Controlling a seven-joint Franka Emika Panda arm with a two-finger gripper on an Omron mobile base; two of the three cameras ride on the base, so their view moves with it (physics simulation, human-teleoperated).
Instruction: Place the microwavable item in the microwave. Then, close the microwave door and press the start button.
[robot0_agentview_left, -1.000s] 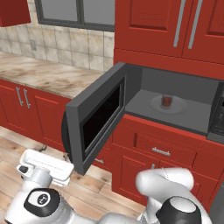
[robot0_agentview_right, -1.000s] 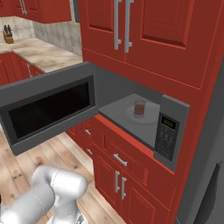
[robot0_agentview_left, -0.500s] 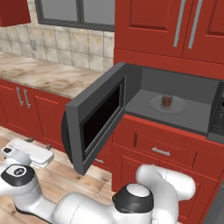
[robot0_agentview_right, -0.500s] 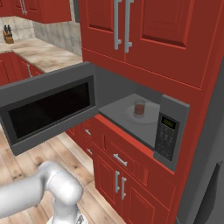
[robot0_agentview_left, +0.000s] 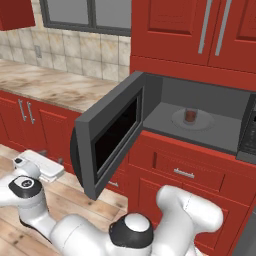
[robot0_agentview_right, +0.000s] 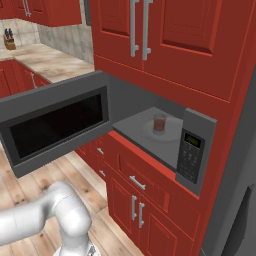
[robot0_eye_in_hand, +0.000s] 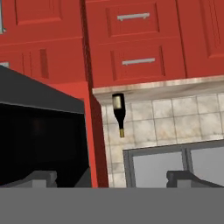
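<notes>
Dark grey and standing wide, the microwave door (robot0_agentview_left: 112, 142) swings out toward us in the left base view, hinged on the left of the microwave (robot0_agentview_left: 200, 117). Inside, on the round plate (robot0_agentview_left: 192, 120), we see the small glass (robot0_agentview_left: 190, 115) with its dark reddish contents, upright near the middle. Red cabinets sit above and below, and a speckled counter (robot0_agentview_left: 50, 85) runs off to the left under a tiled wall. The arm's white hand (robot0_agentview_left: 37, 165) lies low at the left, near the wooden floor and well apart from the door.

From the right base view, we see the same glass (robot0_agentview_right: 159, 124) on the plate (robot0_agentview_right: 160, 129) inside the microwave (robot0_agentview_right: 150, 125), with the control panel (robot0_agentview_right: 190, 155) at the right end. The door (robot0_agentview_right: 55, 127) reaches out to the left, black window facing us. A knife block (robot0_agentview_right: 8, 39) stands far back on the counter.

In the hand view the picture is upside down: a dark wine bottle (robot0_eye_in_hand: 118, 113) hangs neck-down from the counter edge (robot0_eye_in_hand: 162, 89), beside the red cabinet side and the dark microwave door (robot0_eye_in_hand: 41, 140). The gripper (robot0_eye_in_hand: 111, 177) shows its two finger tips (robot0_eye_in_hand: 41, 178) set far apart, with nothing between them.
</notes>
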